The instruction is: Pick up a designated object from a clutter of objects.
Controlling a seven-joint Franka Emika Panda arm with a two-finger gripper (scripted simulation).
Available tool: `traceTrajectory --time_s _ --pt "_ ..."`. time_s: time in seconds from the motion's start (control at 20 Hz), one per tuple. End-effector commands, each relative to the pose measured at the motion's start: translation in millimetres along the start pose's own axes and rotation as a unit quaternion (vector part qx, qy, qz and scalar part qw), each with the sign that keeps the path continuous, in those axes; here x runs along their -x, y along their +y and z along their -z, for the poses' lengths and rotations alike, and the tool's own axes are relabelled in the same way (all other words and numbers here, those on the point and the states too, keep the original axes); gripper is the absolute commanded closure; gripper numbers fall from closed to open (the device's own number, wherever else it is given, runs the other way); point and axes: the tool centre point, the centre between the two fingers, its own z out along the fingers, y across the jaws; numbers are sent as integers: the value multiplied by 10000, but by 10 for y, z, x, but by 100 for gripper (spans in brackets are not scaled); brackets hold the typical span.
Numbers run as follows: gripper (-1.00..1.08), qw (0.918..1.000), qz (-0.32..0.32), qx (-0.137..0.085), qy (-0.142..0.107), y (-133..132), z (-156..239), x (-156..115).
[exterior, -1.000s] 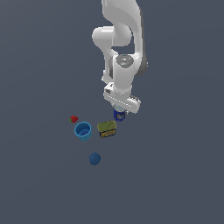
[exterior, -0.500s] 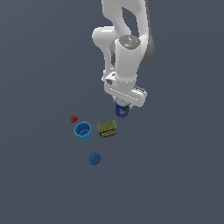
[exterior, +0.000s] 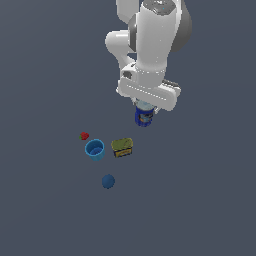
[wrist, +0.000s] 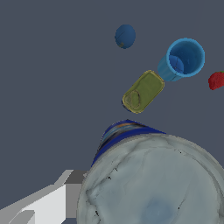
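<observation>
We see our jaws pinching the dark-blue can, which hangs clear above the olive-yellow tin; the light-blue cup sits beside that tin.

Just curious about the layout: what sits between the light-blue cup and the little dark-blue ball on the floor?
Nothing. In the exterior view, the stretch from the light-blue cup to the dark-blue ball is bare grey floor; the olive-yellow tin lies off to the side.

1. A plain dark grey surface carried everything.
2. On it lay a light-blue cup, an olive-yellow tin, a red berry and a dark-blue ball.
</observation>
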Motion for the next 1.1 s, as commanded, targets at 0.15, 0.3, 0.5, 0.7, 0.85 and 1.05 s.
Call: traceTrajectory --time_s 0.15,0.3,0.5,0.7,0.85,1.05 --pt "108 10000 -3 -6 13 -139 535 -108" --pt "108 10000 -3 -6 13 -214 807 -167" --pt "108 10000 -5 -4 14 -307 1136 -242" --pt "108 10000 -8 -2 14 -387 1406 -308" --pt "108 10000 -8 -2 14 -435 1559 -347" --pt "108 10000 -8 -2 14 -481 1705 -386"
